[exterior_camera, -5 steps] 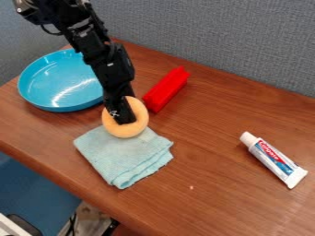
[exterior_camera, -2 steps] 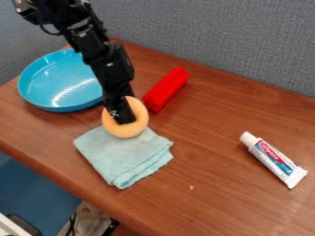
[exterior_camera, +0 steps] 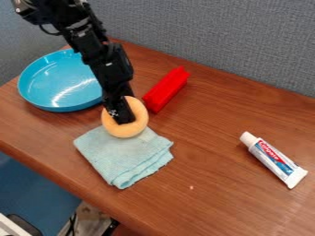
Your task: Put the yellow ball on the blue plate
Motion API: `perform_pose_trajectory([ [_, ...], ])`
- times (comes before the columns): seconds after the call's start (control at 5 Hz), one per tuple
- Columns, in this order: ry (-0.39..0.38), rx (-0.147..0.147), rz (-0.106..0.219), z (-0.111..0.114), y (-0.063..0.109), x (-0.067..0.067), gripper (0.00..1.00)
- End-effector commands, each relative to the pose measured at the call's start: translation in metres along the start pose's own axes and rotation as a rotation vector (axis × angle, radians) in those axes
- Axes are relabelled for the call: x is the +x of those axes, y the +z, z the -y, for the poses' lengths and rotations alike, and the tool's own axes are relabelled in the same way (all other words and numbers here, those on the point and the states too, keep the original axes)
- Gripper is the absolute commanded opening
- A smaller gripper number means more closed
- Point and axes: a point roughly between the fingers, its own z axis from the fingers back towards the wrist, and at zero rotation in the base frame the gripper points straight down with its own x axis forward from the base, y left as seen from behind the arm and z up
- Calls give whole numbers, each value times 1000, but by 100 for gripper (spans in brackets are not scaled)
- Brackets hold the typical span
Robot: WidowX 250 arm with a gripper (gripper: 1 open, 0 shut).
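Tabletop [exterior_camera: 209, 175] in the camera view lies bare across its near right, broken only by a toothpaste tube [exterior_camera: 271, 158] close to the right edge, while the blue plate [exterior_camera: 55, 81] sits at the far left by the table's edge. The gripper [exterior_camera: 120, 114] is clamped shut on the yellow ball [exterior_camera: 125, 121], which rests at the far edge of the teal cloth [exterior_camera: 123, 152], just right of the plate and beside the red block [exterior_camera: 165, 88]. Arm, ball and all else stand exactly as a second earlier.
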Motion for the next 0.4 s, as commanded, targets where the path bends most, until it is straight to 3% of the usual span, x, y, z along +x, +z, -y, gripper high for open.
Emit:
perform_pose_trajectory([
  [0.0, 64, -143, -12, 11, -47, -22, 0],
  [0.2, 65, -141, -9, 10, -45, -23, 0],
])
